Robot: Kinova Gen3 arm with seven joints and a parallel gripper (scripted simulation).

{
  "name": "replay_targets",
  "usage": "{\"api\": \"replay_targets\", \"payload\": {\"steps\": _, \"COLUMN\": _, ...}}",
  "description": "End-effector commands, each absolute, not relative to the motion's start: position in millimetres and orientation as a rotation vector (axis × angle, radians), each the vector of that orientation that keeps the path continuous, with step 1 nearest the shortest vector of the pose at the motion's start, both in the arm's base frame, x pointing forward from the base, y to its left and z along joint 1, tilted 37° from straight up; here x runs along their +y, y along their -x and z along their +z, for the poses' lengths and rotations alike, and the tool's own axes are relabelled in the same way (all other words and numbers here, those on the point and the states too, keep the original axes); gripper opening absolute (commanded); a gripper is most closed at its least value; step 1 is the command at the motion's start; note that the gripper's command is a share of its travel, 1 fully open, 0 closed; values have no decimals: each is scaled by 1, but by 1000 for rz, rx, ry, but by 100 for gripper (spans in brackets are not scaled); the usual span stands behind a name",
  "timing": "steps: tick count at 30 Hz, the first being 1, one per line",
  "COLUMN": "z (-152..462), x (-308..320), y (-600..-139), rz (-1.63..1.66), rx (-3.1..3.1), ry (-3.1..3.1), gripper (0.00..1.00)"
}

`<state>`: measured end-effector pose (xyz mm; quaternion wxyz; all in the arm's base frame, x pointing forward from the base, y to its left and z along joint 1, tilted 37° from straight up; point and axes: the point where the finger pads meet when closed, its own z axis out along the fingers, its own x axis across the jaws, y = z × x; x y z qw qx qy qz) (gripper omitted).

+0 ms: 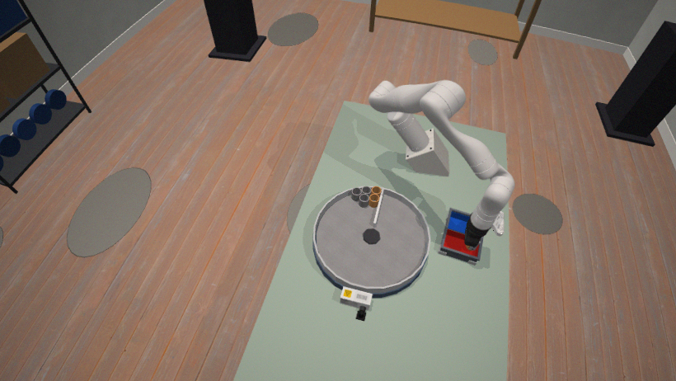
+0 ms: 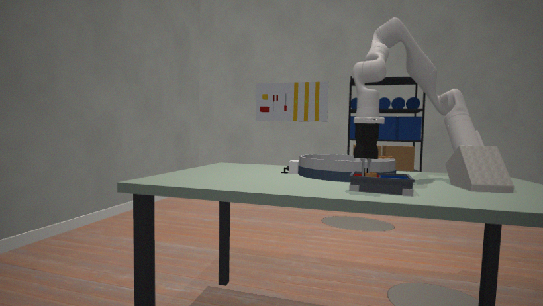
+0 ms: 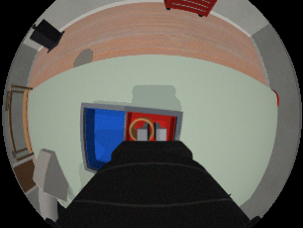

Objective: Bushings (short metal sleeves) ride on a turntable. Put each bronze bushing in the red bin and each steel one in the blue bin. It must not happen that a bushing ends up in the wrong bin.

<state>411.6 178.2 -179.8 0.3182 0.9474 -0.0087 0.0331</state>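
My gripper (image 1: 470, 246) (image 2: 365, 171) (image 3: 151, 128) points down over the red bin (image 1: 455, 242) (image 3: 166, 121). It is shut on the wall of a bronze bushing (image 2: 371, 175) (image 3: 131, 130), one finger inside the ring and one outside. The bushing is upright and low, partly below the bin's rim; whether it touches the floor is hidden. The blue bin (image 1: 458, 221) (image 3: 101, 124) adjoins the red one, with no bushing visible. On the turntable (image 1: 343, 257) (image 2: 326, 165), two bronze bushings (image 1: 373, 203) and three steel bushings (image 1: 363, 203) stand bunched near the rim.
A white bar (image 1: 377, 210) lies across part of the turntable beside the bronze bushings. A dark hub (image 1: 371, 236) is at its centre. A white box (image 1: 355, 297) stands at the turntable's edge, opposite the bunch. The turntable's raised wall faces the bins.
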Motion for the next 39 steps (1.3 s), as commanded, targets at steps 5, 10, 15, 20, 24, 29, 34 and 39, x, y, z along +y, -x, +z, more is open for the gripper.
{"api": "replay_targets", "payload": {"steps": 5, "z": -181, "x": 177, "y": -411, "rz": 86, "rx": -23, "ry": -2492, "gripper": 0}}
{"api": "replay_targets", "payload": {"steps": 10, "z": -182, "x": 177, "y": -411, "rz": 86, "rx": -23, "ry": -2492, "gripper": 0}}
{"api": "replay_targets", "payload": {"steps": 15, "z": -186, "x": 174, "y": -412, "rz": 86, "rx": -23, "ry": -2492, "gripper": 0}}
{"api": "replay_targets", "payload": {"steps": 20, "z": -188, "x": 172, "y": -412, "rz": 86, "rx": -23, "ry": -2492, "gripper": 0}}
{"api": "replay_targets", "payload": {"steps": 24, "z": -190, "x": 170, "y": -412, "rz": 86, "rx": -23, "ry": -2492, "gripper": 0}}
{"api": "replay_targets", "payload": {"steps": 29, "z": -190, "x": 170, "y": -412, "rz": 86, "rx": -23, "ry": -2492, "gripper": 0}}
{"api": "replay_targets", "payload": {"steps": 34, "z": -190, "x": 170, "y": -412, "rz": 86, "rx": -23, "ry": -2492, "gripper": 0}}
{"api": "replay_targets", "payload": {"steps": 39, "z": -190, "x": 170, "y": -412, "rz": 86, "rx": -23, "ry": -2492, "gripper": 47}}
